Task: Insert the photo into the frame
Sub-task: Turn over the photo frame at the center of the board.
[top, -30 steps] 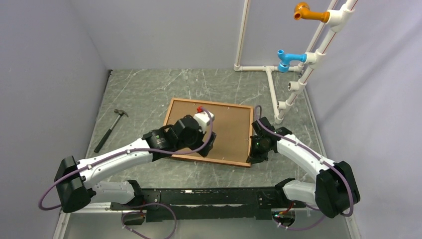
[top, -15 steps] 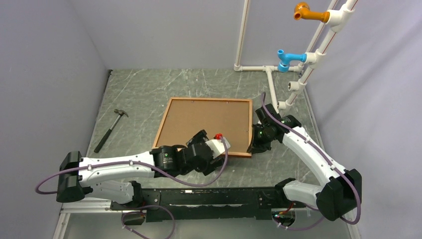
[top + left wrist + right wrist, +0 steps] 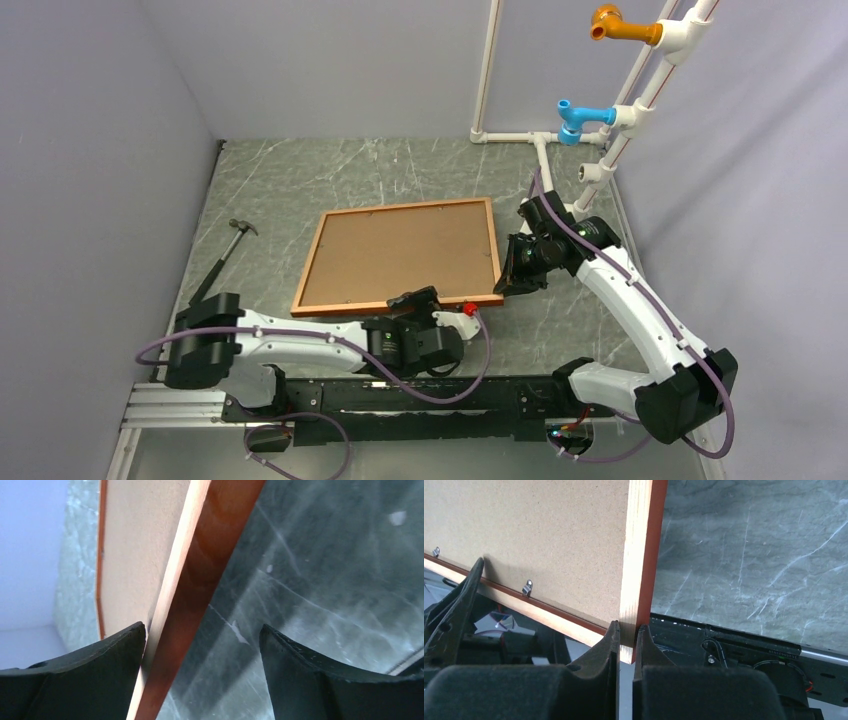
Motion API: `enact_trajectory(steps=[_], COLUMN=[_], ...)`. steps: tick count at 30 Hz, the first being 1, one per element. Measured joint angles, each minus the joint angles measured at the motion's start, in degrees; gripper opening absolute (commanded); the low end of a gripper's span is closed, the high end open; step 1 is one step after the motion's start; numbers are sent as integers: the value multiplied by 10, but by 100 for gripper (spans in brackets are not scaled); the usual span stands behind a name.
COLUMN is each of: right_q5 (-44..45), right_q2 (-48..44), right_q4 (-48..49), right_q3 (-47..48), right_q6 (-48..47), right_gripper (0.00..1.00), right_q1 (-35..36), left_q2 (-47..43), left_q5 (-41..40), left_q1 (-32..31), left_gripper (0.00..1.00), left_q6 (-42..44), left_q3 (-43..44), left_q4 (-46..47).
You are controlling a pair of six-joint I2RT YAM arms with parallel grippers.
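Frame (image 3: 405, 206): a thin rectangular moulding of reddish-brown wood, glossy on its outer face and pale raw wood on the back edge. It was near the middle of the table (image 3: 300, 170), back side up and skewed to the table edges. The opening was filled by a flat backing board (image 3: 400, 255), matte tan with a fine speckled fibre texture. Small metal tabs (image 3: 527, 587) sat along the inner edge of one rail. No printed side was visible in any view.

Right gripper (image 3: 628, 626): jaws narrow, pinching the right rail close to the near right corner, with dark fingers on both faces of the wood. That corner appeared lifted off the table. I could not tell whether the far edge rested on the surface.

Left gripper (image 3: 201, 627): jaws wide, straddling the near rail. One curved black finger (image 3: 100, 670) was against the rail and the other was well clear of it.

Table: grey-green, smooth, with pale marble-like veins. Hammer (image 3: 220, 262): dark handle and metal head, lying left of the frame. White pipe rack (image 3: 545, 175) at the far right, with a blue elbow (image 3: 578, 118) and an orange elbow (image 3: 618, 22).
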Motion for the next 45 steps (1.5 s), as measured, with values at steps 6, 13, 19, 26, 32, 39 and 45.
enact_trajectory(steps=[6,13,19,26,32,39,45], right_q5=[-13,-24,-38,-89,-110,-66,-42], right_q2=[-5,-14,-26,-47,-53,-105,-191], right_q4=[-8,-9,10,32,47,82,193], right_q3=[2,2,2,3,13,64,58], right_q6=[-4,-3,-3,-4,-8,-53,-113], right_gripper=[0,0,0,11,73,100,99], right_q1=[0,0,0,0,2,2,2], left_q2=[39,41,61,64,48,-33,-126], left_q5=[-75,-126,-138,-149,-151,-146,-134], left_q1=[-2,-2,-11,-8,-6,-6,-6], left_gripper=[71,41,14,0,0,0,0], left_q6=[-9,-17,36,60,67,63,72], left_q3=[12,33,35,31,32,46,61], left_q4=[-7,-12,-47,-65,-73,-107,-129])
